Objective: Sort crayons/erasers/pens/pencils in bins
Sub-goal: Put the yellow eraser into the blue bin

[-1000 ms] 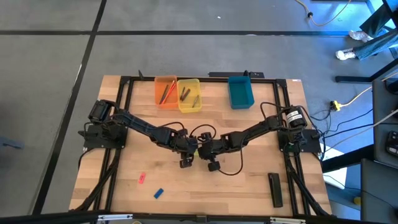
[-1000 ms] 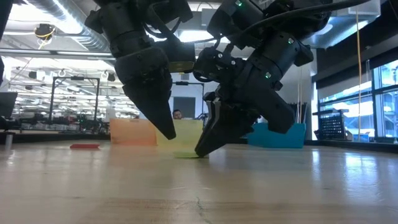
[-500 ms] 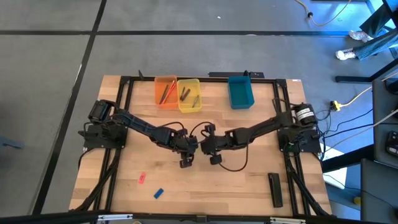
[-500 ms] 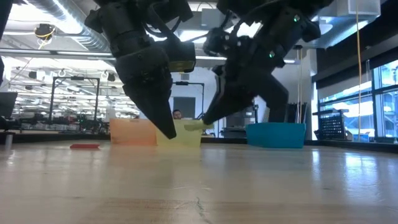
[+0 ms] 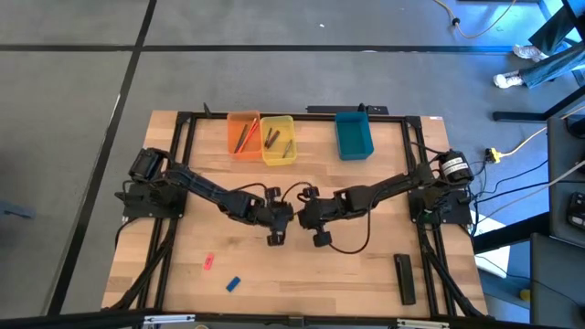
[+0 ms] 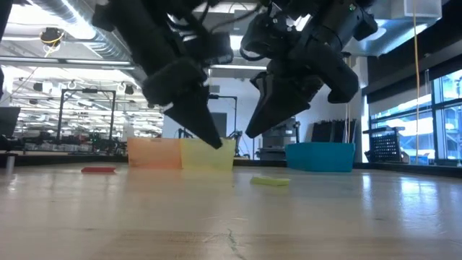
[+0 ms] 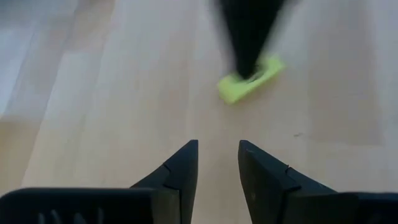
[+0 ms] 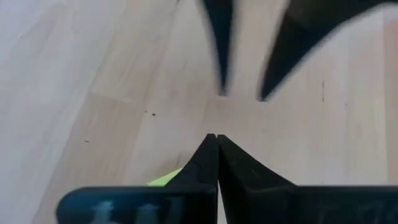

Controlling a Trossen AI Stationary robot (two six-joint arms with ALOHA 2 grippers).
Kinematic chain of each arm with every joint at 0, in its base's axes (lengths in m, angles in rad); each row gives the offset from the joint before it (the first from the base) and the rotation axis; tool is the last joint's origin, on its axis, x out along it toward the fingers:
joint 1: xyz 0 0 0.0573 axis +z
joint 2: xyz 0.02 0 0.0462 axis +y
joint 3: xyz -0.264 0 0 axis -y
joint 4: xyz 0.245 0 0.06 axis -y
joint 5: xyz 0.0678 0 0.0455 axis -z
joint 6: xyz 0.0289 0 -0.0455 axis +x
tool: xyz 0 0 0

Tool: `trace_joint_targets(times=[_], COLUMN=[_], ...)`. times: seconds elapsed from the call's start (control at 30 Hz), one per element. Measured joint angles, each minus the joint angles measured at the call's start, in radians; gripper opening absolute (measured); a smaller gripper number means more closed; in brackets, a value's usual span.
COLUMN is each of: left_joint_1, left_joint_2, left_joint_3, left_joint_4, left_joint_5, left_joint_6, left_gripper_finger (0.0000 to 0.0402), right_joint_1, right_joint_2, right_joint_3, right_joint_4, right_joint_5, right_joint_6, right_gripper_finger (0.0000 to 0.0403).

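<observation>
A: Both arms meet at the middle of the table, and the yellow eraser (image 6: 270, 182) lies flat on the wood between them, held by neither.

B: Left gripper (image 7: 216, 163) first: fingers parted with a narrow gap, nothing in them. From its wrist view the eraser (image 7: 250, 86) sits ahead at about one o'clock, just off the centreline.

A: And its long axis?

B: Slanted, running roughly from eight o'clock to two o'clock across that gripper's line of approach. The wrist would need a turn to close across the short side, I'd say.

A: Right gripper (image 8: 217, 149) has its fingers pressed tip to tip with nothing between them. A sliver of the yellow eraser (image 8: 166, 178) peeks out just beside its near finger, so it's practically over the thing.

B: That makes the right arm the nearer one, but it must open up before any grab.

A: From above, the three bins wait at twelve o'clock: orange bin (image 5: 243, 135), yellow bin (image 5: 278, 139), teal bin (image 5: 353, 134).

B: Down at seven o'clock, a red eraser (image 5: 208, 262) and a blue eraser (image 5: 232, 284) lie loose, well apart from both grippers.
</observation>
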Motion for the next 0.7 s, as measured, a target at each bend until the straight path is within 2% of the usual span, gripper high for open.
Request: trace_joint_targets(times=[0.17,0.33,0.53,0.7], left_joint_1=[-0.036,-0.043,-0.045,-0.044], left_joint_2=[0.000,0.000,0.000,0.000], left_joint_3=[0.000,0.000,0.000,0.000], left_joint_4=[0.048,0.049,0.086,0.092], left_joint_5=[0.000,-0.023,-0.031,-0.112], left_joint_6=[0.074,0.065,0.028,-0.031], left_gripper_finger=[0.0106,0.0116,0.0129,0.0133], right_joint_1=[-0.003,-0.018,-0.018,0.001], right_joint_2=[0.000,0.000,0.000,0.000], right_joint_3=[0.000,0.001,0.001,-0.012], right_joint_4=[-0.004,-0.091,-0.171,-0.142], right_joint_5=[-0.003,-0.011,-0.055,-0.055], right_joint_6=[0.016,0.081,0.265,0.418], right_gripper_finger=[0.0005,0.0036,0.0110,0.0188])
